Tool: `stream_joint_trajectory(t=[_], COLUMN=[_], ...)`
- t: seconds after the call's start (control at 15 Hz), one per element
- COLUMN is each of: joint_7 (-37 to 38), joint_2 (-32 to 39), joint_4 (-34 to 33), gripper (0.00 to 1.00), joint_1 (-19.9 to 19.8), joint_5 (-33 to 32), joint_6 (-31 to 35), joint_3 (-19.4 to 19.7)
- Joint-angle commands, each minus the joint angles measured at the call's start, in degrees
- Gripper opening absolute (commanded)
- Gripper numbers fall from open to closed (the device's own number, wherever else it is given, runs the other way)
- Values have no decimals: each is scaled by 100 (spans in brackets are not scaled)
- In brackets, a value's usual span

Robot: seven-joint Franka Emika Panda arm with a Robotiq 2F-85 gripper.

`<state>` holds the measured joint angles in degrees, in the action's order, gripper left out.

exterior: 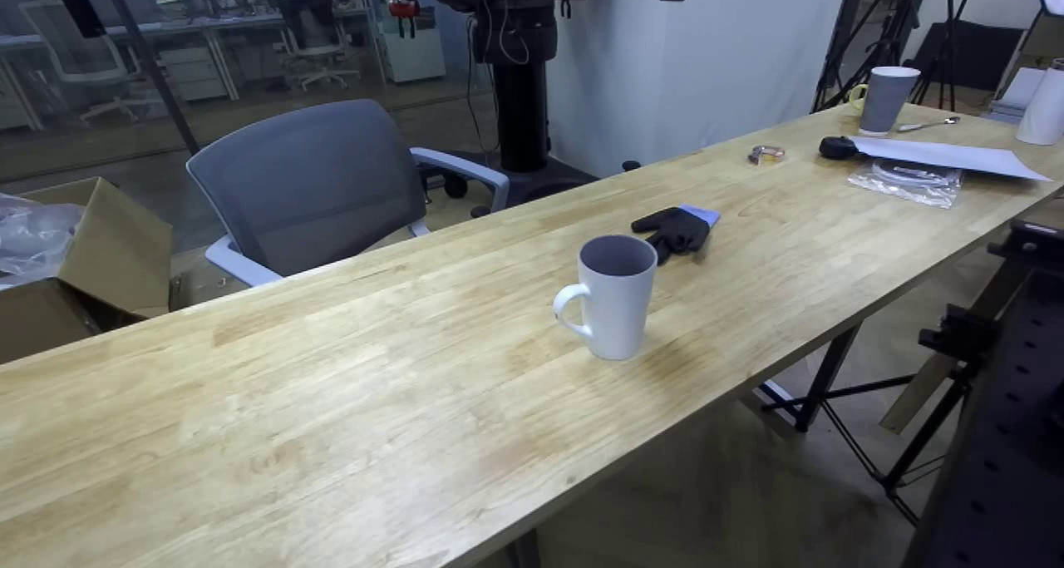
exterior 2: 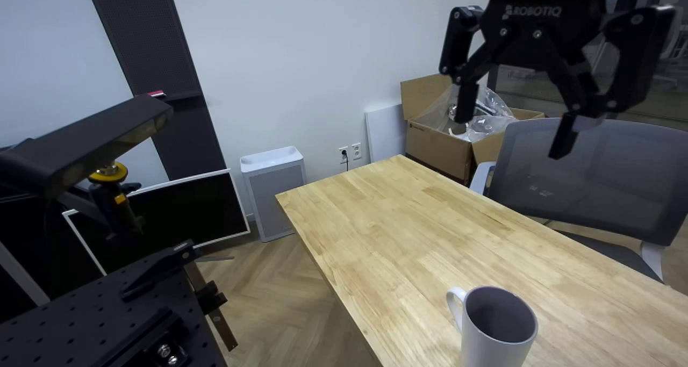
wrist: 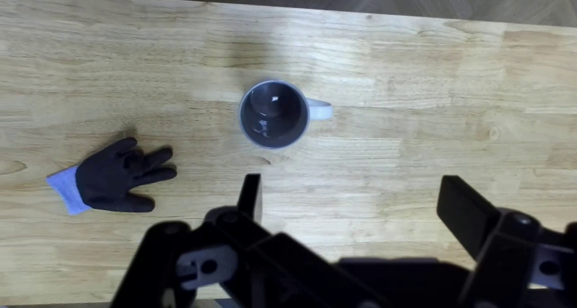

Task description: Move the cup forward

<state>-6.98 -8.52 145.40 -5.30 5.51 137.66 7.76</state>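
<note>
A white mug with a grey inside stands upright on the wooden table, in both exterior views [exterior: 617, 318] [exterior 2: 492, 351] and in the wrist view [wrist: 274, 114]. Its base is cut off in an exterior view. Its handle points right in the wrist view. My gripper [wrist: 354, 199] is open and empty, its two black fingers wide apart. In the wrist view the mug lies ahead of the fingertips, nearer the left finger and apart from it. The gripper also shows in an exterior view [exterior 2: 515, 121], high above the table.
A black glove with a blue cuff [exterior: 680, 229] lies near the mug, also in the wrist view [wrist: 106, 177]. A grey cup [exterior: 889, 102], a spoon [exterior: 929, 125] and white paper [exterior: 948, 154] sit at the table's far end. A grey chair [exterior: 316, 185] stands along one long edge.
</note>
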Motion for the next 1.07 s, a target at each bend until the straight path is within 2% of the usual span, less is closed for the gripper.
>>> stream_joint_trajectory(t=[0.0,0.4,1.0], joint_7=[52,83,15], joint_2=[220,608,536], joint_4=[-254,-246,-129], gripper=[100,100,100], joint_1=[-181,-262,-278], joint_5=[-47,50,3], joint_6=[180,1188,1117], joint_3=[121,168,159])
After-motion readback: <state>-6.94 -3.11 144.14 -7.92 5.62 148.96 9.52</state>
